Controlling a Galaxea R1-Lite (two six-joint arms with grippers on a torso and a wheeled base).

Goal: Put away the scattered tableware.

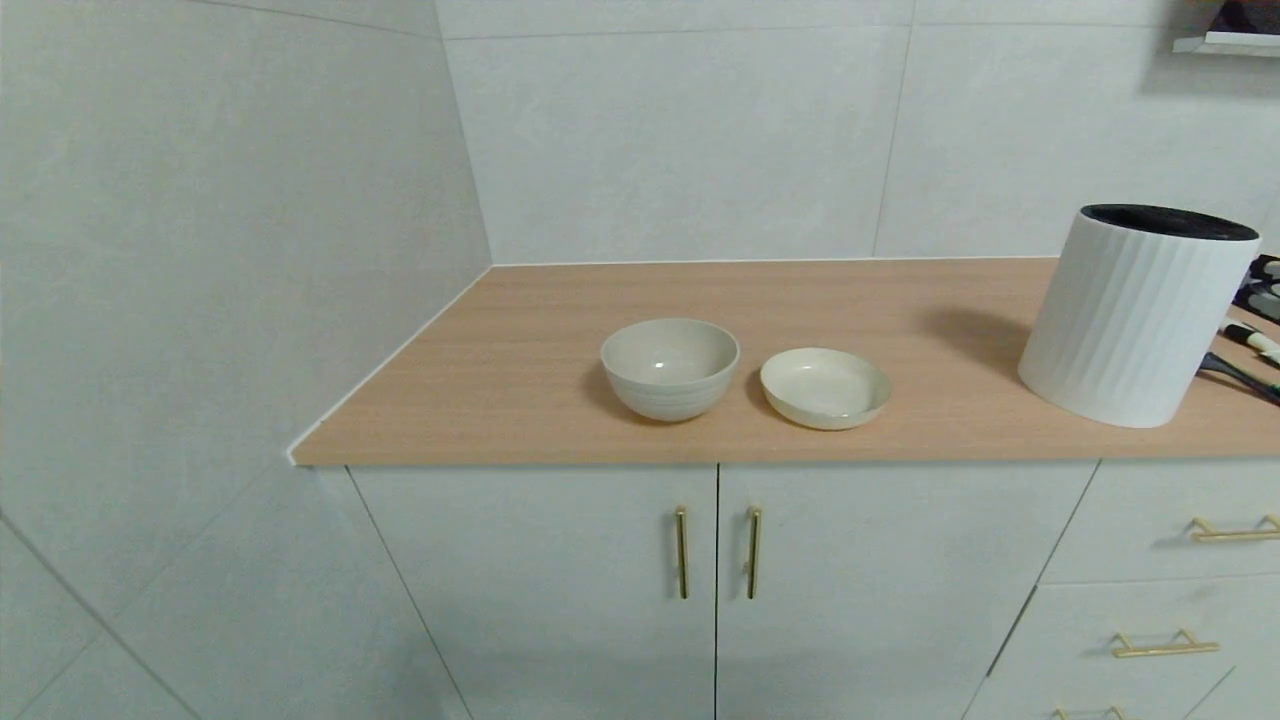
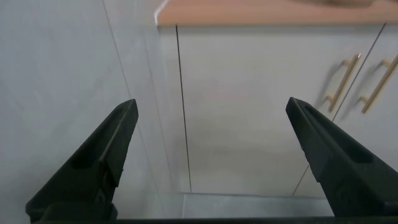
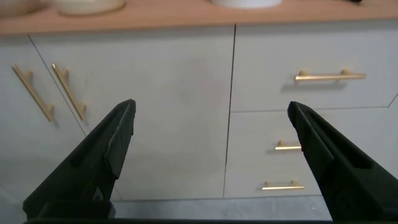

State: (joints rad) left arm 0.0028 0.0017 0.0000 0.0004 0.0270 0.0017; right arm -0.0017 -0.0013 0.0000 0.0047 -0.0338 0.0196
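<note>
Where the wooden tabletop point(image 1: 520, 400) runs into the tiled corner, a pale grey bowl point(image 1: 669, 367) stands upright near the front edge. A cream shallow dish point(image 1: 825, 387) sits just beside it on the right, a narrow gap between the two. Well off to the right stands a ribbed white canister point(image 1: 1135, 320) with a dark top, and dark-handled utensils point(image 1: 1250, 350) lie beyond it. Under the bowl and dish are two cabinet doors point(image 1: 540, 590) with upright gold handles; drawers point(image 1: 1120, 520) with level gold handles sit under the canister. The left hand point(image 2: 211, 104) hangs below tabletop height before the left door, fingers spread wide, grasping nothing. The right hand point(image 3: 211, 106) is likewise low, facing the seam between the right door and the drawers, released, with nothing between its fingers.
</note>
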